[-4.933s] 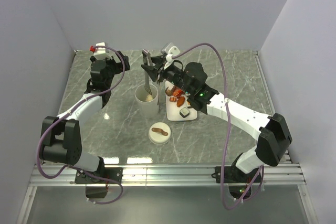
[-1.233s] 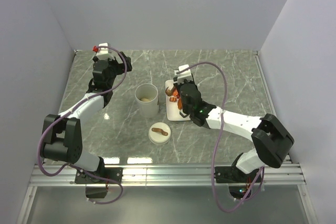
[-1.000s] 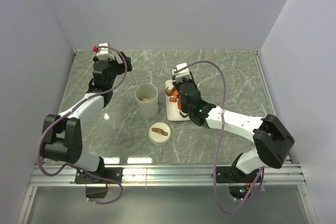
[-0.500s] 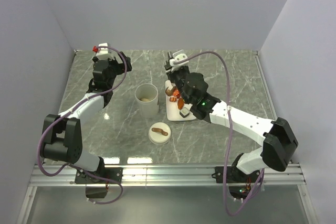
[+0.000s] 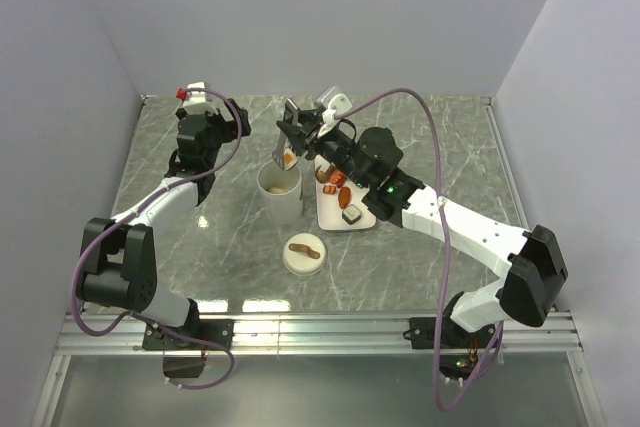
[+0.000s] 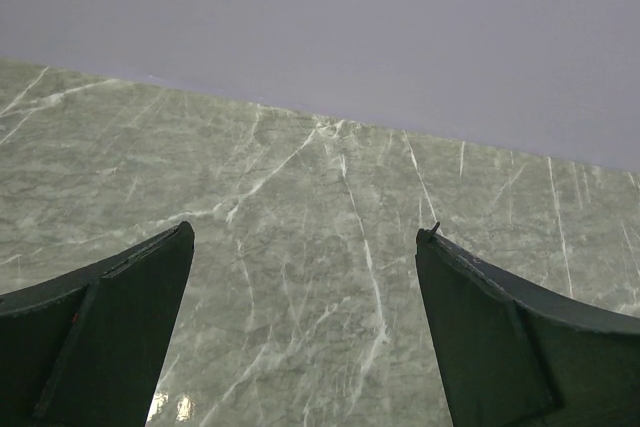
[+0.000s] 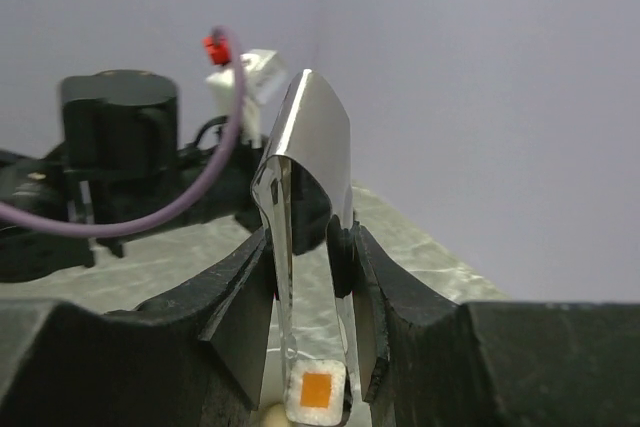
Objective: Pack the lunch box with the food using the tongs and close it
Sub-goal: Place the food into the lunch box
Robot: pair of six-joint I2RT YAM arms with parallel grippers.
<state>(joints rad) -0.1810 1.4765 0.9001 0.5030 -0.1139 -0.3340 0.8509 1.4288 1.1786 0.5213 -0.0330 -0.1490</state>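
The right gripper (image 7: 310, 332) is clenched on the tongs (image 7: 308, 147), whose tips pinch a white block with an orange centre (image 7: 316, 389) (a beige ball (image 7: 268, 417) peeks just below it). Seen from above, that piece hangs over the open lunch box (image 5: 280, 197). The plate (image 5: 328, 217) lies at its 3 o'clock and the lid (image 5: 303, 255) at 6 o'clock. The left gripper (image 6: 305, 337), at 10 o'clock, gapes with nothing between its jaws.

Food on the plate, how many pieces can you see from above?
4 in a row on the plate: a brown piece farthest, two red-orange pieces mid-row, a black-and-white block nearest. The right arm may hide more.
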